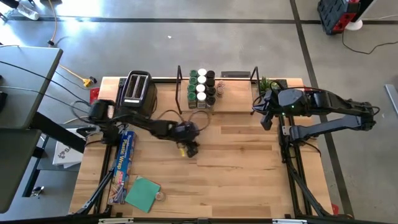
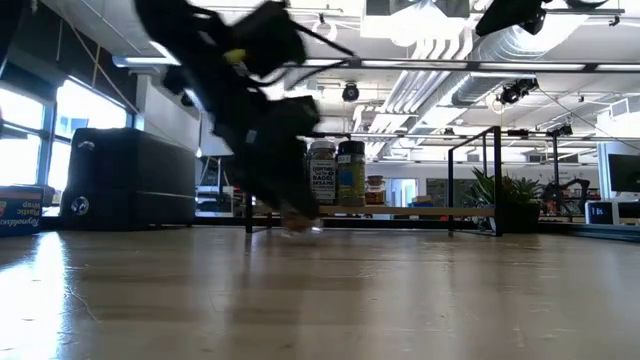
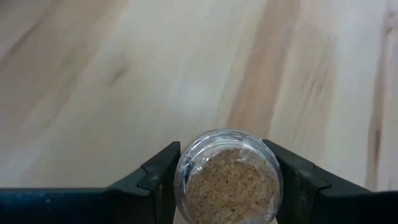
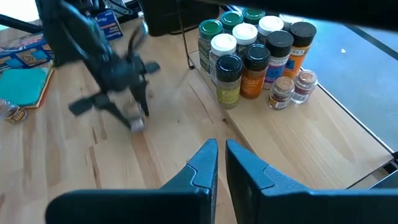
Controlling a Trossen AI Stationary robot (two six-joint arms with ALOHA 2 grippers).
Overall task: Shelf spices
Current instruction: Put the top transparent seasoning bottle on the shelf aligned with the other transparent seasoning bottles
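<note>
1. Spices (image 4: 255, 53) stand clustered at the left end of the shelf (image 1: 233, 102); one clear jar (image 3: 227, 177) sits clamped between the left gripper (image 3: 227, 186) fingers, low over the table (image 1: 236, 162) in front of the shelf.
2. Your grip sits near the jar's top; a fast swing could tilt it.
3. Packed jars leave little room between them; you may topple neighbours.
4. Right gripper (image 4: 221, 155), fingers nearly together and empty, waits near the shelf's right end.

Overhead, table-level and two wrist views; three share the spices (image 1: 203, 88).
</note>
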